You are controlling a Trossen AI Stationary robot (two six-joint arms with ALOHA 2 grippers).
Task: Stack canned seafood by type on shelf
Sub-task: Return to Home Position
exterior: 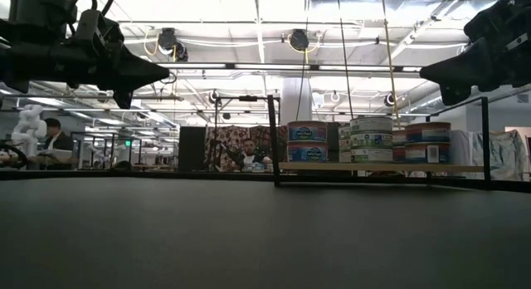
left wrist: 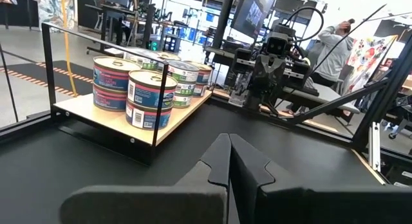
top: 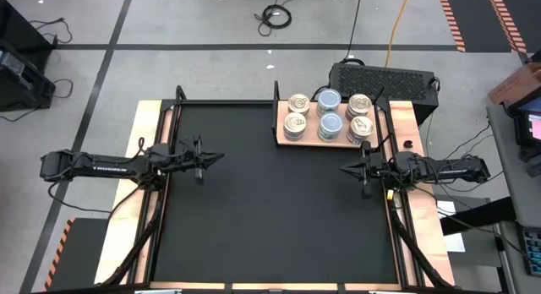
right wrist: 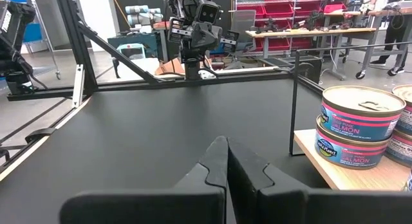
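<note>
1. The shelf [top: 281,135] lies at a back corner of the counter [top: 270,218]. All the canned seafood [top: 328,125] in view stands on it, in six short stacks, three across and two deep. The low view shows the middle stacks as three tins high and the outer ones as two.
2. The middle column has silvery-blue lids and green labels, and the columns on either side of it have cream-gold pull-tab lids and pink-banded labels. Stacking like on like probably keeps each stack level and makes the types easy to read, so I judge the sorting finished.
3. The left tool [top: 218,157] hangs well apart from the shelf, above the far side of the counter. Its fingers are pressed together on nothing.
4. The right tool [top: 345,168] hangs near the shelf, just off the long edge that faces the open counter. Its fingers are also pinched together and empty. Both tools are raised and pulled clear, which suits a parked pose where neither can brush the stacks.
5. Thin black frame posts [exterior: 272,139] rise at the ends of the shelf. A vented black box [top: 380,77] sits beyond the shelf, off the counter. A person [exterior: 246,152] sits in the room behind. The right arm is the nearer one to the stacks, so those posts and the outer column are what any move by it would have to avoid.
</note>
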